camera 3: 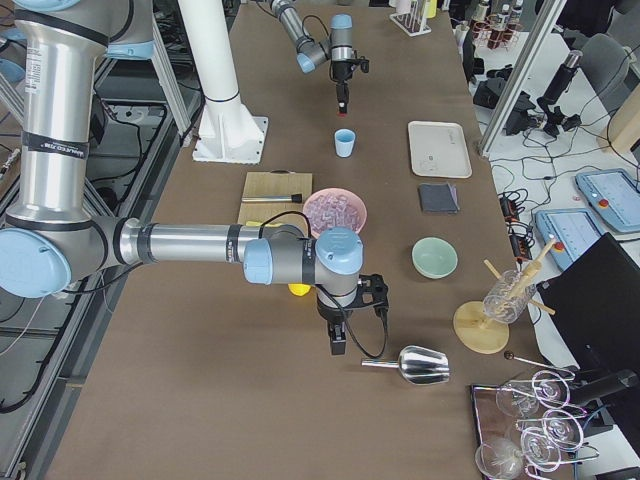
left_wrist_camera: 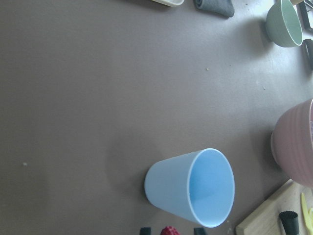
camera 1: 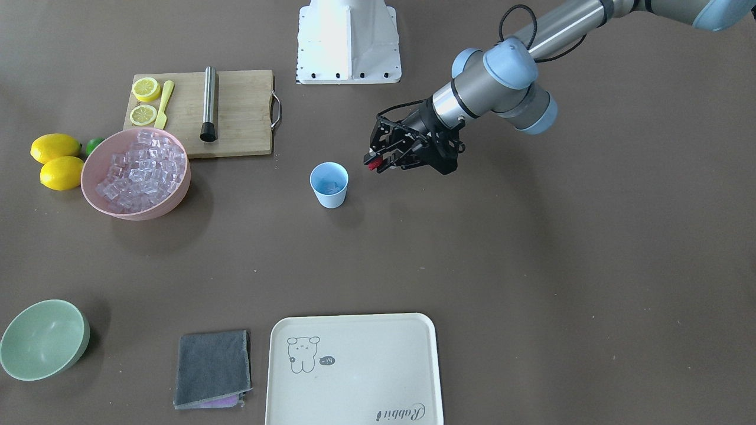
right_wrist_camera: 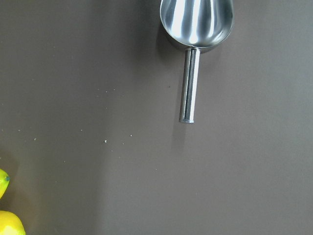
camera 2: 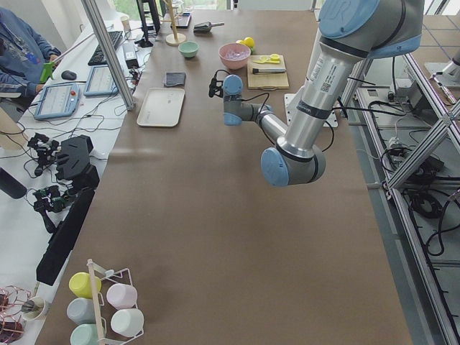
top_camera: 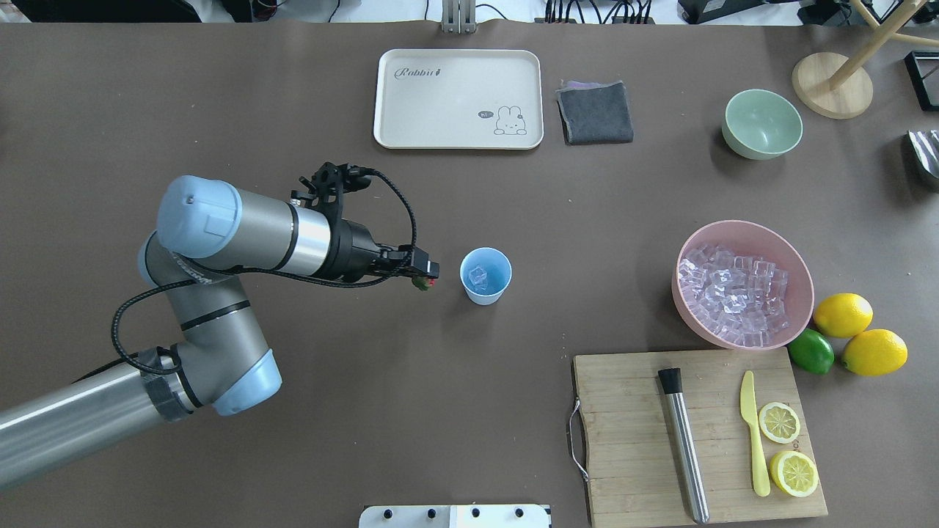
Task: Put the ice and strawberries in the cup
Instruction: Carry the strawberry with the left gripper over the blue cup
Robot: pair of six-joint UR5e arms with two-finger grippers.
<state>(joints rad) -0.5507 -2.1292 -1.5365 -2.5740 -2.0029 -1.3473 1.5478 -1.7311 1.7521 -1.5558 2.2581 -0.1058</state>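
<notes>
The left end effector [camera 1: 374,160] is clamped on the strawberry [camera 1: 372,166], held above the bench [camera 1: 472,265] just beside the blue cup [camera 1: 329,184]. One ice cube [top_camera: 477,276], perhaps more, lies inside the cup. The right end effector [camera 3: 339,345] hangs near a metal scoop [camera 3: 420,365]; I cannot tell whether its jaws are parted.

A long table [camera 2: 201,237] with a matte brown top ran down the room. Beside it stood a white desk [camera 2: 18,251] with a keyboard [camera 2: 108,44] and tablets [camera 2: 56,100]. Metal posts [camera 2: 109,54] rose at the table's edge. The floor [camera 2: 431,302] was grey. Daylight seemed to enter through a far window [camera 2: 129,6].
</notes>
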